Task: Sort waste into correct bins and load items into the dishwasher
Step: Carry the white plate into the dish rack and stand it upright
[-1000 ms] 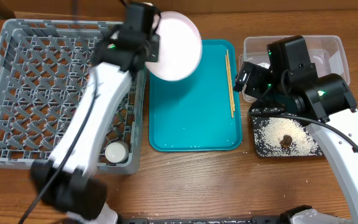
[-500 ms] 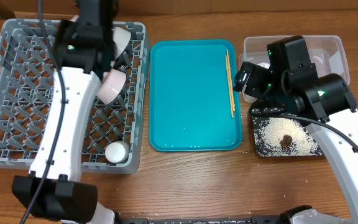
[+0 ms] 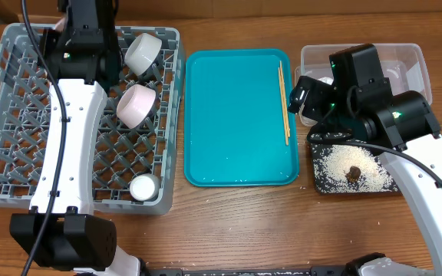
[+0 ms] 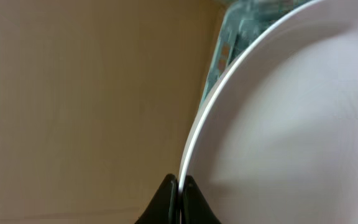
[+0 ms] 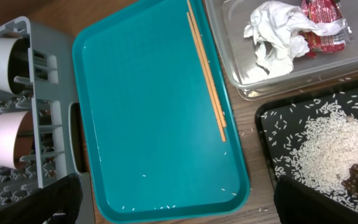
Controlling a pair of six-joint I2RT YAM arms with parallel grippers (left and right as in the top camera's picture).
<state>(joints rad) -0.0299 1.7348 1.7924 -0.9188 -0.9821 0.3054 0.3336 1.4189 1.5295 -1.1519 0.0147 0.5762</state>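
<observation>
My left gripper [image 4: 180, 186] is shut on the rim of the round white plate [image 4: 291, 124], which fills the right of the left wrist view. In the overhead view the left arm [image 3: 83, 34] is over the back of the grey dish rack [image 3: 14, 130] and hides the plate. A white bowl [image 3: 143, 52], a pale bowl [image 3: 136, 105] and a small white cup [image 3: 144, 186] lie in the rack. The wooden chopsticks [image 3: 284, 103] lie on the teal tray [image 3: 236, 123]. My right gripper [image 5: 179, 208] is open and empty above the tray's right side.
The clear tub [image 3: 417, 57] at the back right holds crumpled white paper [image 5: 275, 34] and the red wrapper [image 5: 322, 25]. The black tray [image 3: 319, 180] in front of it holds rice grains [image 3: 340, 165] with a brown lump [image 3: 354, 172]. A few grains lie on the teal tray.
My left arm has swung left with the plate, from over the teal tray's back left corner to over the rack's back. The two bowls now show. The right arm has not moved.
</observation>
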